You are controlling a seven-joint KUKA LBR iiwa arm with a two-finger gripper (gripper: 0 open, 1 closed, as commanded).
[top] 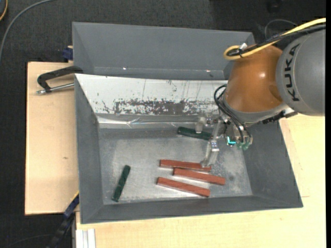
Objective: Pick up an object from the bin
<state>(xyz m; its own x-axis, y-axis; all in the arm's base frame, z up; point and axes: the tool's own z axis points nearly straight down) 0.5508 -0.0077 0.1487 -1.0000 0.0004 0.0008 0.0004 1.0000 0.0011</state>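
Here the jaws hang at the right end of the rearmost red-brown stick (182,164), which stretches leftward; whether released or clenched, I cannot tell.

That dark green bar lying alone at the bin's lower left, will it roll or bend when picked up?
The dark green bar looks straight and flat-sided: probably stiff, unlikely to roll. Slim, so likely light and easily slid.
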